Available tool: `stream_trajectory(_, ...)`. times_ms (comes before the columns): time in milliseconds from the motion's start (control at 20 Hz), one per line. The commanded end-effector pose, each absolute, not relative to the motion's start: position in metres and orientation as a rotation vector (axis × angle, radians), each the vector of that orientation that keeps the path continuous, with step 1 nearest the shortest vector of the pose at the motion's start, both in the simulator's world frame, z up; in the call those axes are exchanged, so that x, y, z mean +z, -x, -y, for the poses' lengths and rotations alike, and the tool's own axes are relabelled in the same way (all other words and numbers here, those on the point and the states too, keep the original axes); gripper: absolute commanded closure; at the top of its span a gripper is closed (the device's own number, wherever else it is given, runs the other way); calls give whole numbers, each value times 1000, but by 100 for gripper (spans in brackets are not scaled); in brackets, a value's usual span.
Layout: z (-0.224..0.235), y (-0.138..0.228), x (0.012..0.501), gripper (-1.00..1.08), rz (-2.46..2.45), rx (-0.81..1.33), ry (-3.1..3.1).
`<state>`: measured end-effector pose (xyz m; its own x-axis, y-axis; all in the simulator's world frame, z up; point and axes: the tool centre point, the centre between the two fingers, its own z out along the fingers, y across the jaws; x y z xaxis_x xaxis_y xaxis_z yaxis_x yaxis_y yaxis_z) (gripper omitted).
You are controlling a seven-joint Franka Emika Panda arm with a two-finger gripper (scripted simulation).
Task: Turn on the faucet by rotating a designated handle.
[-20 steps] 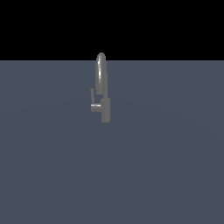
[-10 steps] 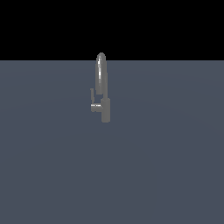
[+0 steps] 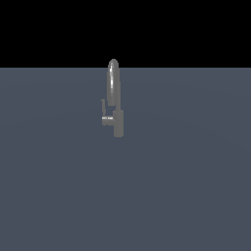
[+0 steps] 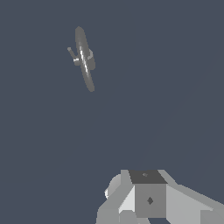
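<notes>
Well apart: hand (image 4: pixel 148 205) from faucet (image 4: pixel 84 57), handle (image 4: pixel 71 53) untouched.

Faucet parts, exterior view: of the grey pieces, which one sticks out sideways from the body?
The handle: a thin lever on a short stub toward the exterior view's left of the faucet, whose far larger arched spout rises straight up.

No legible text or markings.

Flat slate-grey floor (image 3: pixel 186 186) w/ plain black backdrop (image 3: pixel 196 29) above horizon; even, soft light, no furniture.
</notes>
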<state>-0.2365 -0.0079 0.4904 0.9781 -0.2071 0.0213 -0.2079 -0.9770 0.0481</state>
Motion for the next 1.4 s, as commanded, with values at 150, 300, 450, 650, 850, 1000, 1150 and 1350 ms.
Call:
stream_trajectory(150,-4,229,523,108,504,183,-2994)
stream_trajectory(300,-13,224,542,108,611,278,-2935)
stream_trajectory(450,-25,218,558,108,710,366,-2870)
stream_trajectory(650,-43,208,576,108,829,474,-2779)
stream_trajectory(850,-62,196,588,108,935,572,-2684)
stream_trajectory(1000,-78,185,593,108,1005,637,-2611)
stream_trajectory(1150,-93,172,594,108,1069,695,-2539)
stream_trajectory(1350,-114,151,590,108,1143,762,-2445)
